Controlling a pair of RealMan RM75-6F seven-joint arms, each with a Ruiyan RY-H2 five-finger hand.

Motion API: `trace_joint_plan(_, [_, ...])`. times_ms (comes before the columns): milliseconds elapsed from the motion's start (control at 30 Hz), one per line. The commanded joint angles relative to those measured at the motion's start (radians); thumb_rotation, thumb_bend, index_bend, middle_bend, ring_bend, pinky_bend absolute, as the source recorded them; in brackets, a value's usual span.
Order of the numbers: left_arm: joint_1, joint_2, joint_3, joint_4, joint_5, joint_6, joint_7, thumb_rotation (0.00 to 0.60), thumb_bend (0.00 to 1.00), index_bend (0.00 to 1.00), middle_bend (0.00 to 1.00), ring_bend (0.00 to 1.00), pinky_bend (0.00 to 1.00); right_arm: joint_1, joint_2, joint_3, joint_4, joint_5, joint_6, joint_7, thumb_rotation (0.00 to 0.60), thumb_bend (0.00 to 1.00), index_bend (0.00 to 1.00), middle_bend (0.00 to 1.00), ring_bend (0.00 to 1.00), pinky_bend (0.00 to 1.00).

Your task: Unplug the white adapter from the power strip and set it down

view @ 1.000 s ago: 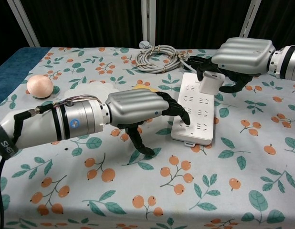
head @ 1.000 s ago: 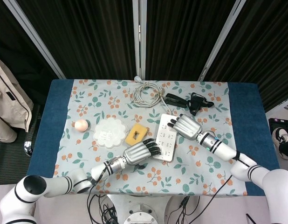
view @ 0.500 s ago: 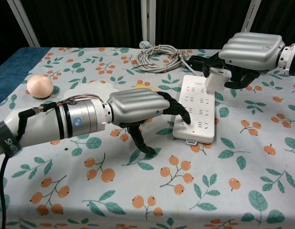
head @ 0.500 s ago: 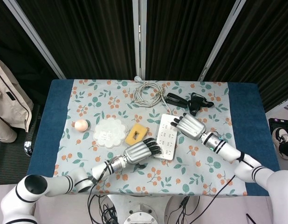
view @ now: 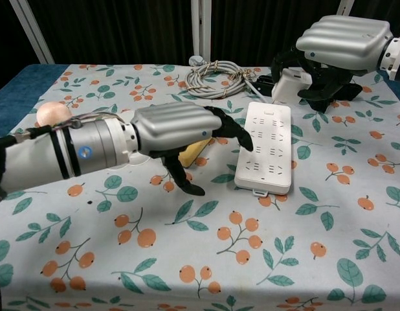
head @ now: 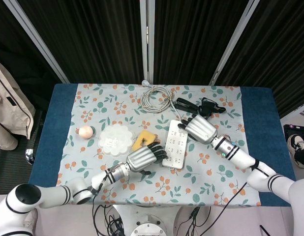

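No readable writing anywhere. White adapter (view: 292, 86) gripped in right hand (view: 339, 48), upper right of chest view, now lifted clear of power strip (view: 266, 147). Left hand (view: 180, 133), fingers loosely spread and empty, now raised off strip's left edge.

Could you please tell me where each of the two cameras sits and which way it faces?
Head view: high above the table's near edge, looking steeply down on the floral tablecloth; both arms, left hand and right hand show.
Chest view: low at the near edge, looking across the table toward the dark curtains; both hands show large.
Shared: power strip, white adapter in the right hand, coiled cable, peach ball.
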Motion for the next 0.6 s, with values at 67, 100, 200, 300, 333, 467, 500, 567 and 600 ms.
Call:
trace_joint_plan(67, [0.075,0.107,-0.010,-0.114,-0.018,0.099,0.052,0.600,0.15,0.22,0.19,0.12,0.11,0.012,0.029,0.026,-0.092,0.059,-0.075,0.011,0.600,0.44,0.90,0.72,0.56,0.55])
trace_joint_plan(100, [0.092,0.134,-0.011,-0.140,-0.024,0.120,0.064,0.600,0.15,0.22,0.19,0.12,0.11,0.017,0.018,0.034,-0.100,0.080,-0.106,0.006,0.600,0.44,0.90,0.71,0.56,0.54])
trace_joint_plan(200, [0.140,0.195,-0.011,-0.195,-0.043,0.168,0.095,0.600,0.14,0.22,0.19,0.12,0.11,0.041,-0.027,0.060,-0.092,0.116,-0.160,-0.004,0.600,0.44,0.88,0.71,0.56,0.54])
trace_joint_plan(300, [0.187,0.247,-0.007,-0.236,-0.063,0.209,0.120,0.600,0.14,0.22,0.19,0.12,0.11,0.071,-0.090,0.097,-0.048,0.148,-0.198,-0.025,0.600,0.44,0.88,0.70,0.56,0.54])
trace_joint_plan(333, [0.200,0.260,-0.005,-0.247,-0.068,0.219,0.126,0.600,0.15,0.22,0.19,0.12,0.11,0.082,-0.108,0.109,-0.035,0.162,-0.215,-0.030,0.600,0.44,0.88,0.70,0.56,0.53])
trace_joint_plan(467, [0.250,0.311,0.005,-0.285,-0.086,0.249,0.146,0.600,0.14,0.22,0.19,0.12,0.11,0.135,-0.180,0.151,0.024,0.235,-0.330,-0.088,0.600,0.43,0.73,0.62,0.48,0.47])
trace_joint_plan(500, [0.258,0.319,0.007,-0.290,-0.088,0.253,0.149,0.600,0.14,0.22,0.19,0.12,0.11,0.146,-0.191,0.161,0.032,0.262,-0.368,-0.115,0.600,0.42,0.61,0.56,0.41,0.42])
trace_joint_plan(567, [0.275,0.338,0.009,-0.297,-0.094,0.260,0.158,0.600,0.14,0.22,0.19,0.12,0.11,0.165,-0.213,0.191,0.038,0.332,-0.433,-0.175,0.600,0.32,0.20,0.33,0.19,0.28])
trace_joint_plan(600, [0.282,0.345,0.008,-0.299,-0.097,0.263,0.160,0.600,0.14,0.22,0.19,0.12,0.11,0.170,-0.220,0.204,0.035,0.361,-0.450,-0.197,0.600,0.27,0.10,0.26,0.14,0.24])
